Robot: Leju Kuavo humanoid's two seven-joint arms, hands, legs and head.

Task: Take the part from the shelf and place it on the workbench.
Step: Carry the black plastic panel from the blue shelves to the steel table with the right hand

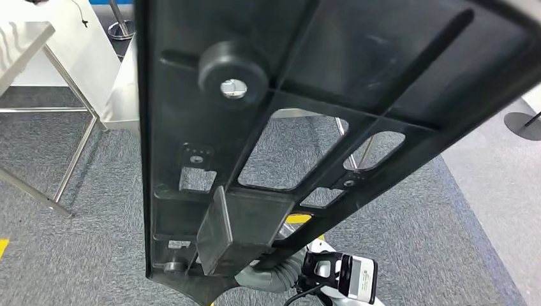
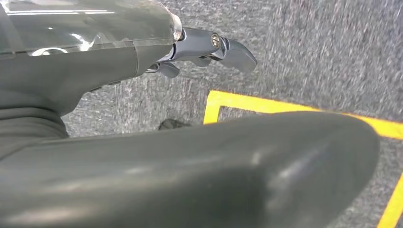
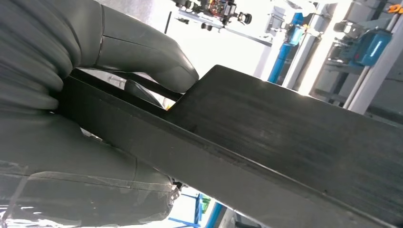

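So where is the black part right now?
The black part is held up close in front of the head camera, gripped at its lower end by the right robot hand, above grey carpet and away from the metal table.

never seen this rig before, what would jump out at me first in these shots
The big black ribbed part fills most of the head view, held up close to the camera with grey carpet showing through its cut-outs. The right robot hand grips its edge, thumb on one face, seen in the right wrist view. The left robot hand hangs over carpet with a yellow floor line, holding nothing.
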